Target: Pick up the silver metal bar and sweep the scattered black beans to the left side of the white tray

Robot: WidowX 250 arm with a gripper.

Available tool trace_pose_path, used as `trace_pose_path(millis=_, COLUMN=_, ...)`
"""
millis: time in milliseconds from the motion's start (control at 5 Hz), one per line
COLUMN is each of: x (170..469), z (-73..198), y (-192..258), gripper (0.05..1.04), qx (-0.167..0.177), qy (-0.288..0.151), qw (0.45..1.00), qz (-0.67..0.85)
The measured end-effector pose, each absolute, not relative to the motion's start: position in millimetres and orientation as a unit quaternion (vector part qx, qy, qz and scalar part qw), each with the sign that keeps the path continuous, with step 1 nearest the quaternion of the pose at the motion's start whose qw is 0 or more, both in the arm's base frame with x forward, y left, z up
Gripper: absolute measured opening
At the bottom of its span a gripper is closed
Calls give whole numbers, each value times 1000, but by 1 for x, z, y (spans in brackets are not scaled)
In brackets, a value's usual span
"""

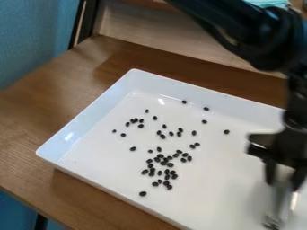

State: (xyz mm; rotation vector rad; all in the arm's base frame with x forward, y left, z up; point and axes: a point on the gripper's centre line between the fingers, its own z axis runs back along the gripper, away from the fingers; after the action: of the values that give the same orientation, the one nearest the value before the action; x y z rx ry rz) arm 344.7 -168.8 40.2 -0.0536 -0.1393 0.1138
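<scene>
Gripper (282, 185) is seen over the right-hand part of the white tray (90, 117), as viewed. A slim shiny tool (277, 207) appears to be pinched in it, pointing down toward the tray floor; contact with the floor can't be confirmed, outline is blurred. Small black beans (164, 163) are scattered on the tray floor, densest cluster near the tray's middle, strays toward its far and left walls. Tray is sat on the wooden surface (36, 121). Handling, as judged: tool is probably light, stiff and smooth, so twist or slip in the grip is to be expected if its lower end is loaded; best held high on the shaft, square across it. Beans look hard, light and rounded, likely to be rolled or flicked by a brisk touch; any single one would have to be taken across its sides, low and gently. Tray looks rigid and slick, best held by the raised rim.
</scene>
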Motion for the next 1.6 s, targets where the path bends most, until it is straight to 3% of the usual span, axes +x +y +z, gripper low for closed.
trace_pose_path(millis=600, x=324, z=58, y=-64, gripper=385, qx=-29, qy=-88, qw=995, qz=32)
trace_pose_path(millis=1000, x=325, z=37, y=-24, gripper=385, qx=-5, qy=-108, qw=994, qz=28)
trace_pose_path(millis=1600, x=326, z=56, y=57, gripper=385, qx=16, qy=-72, qw=996, qz=59)
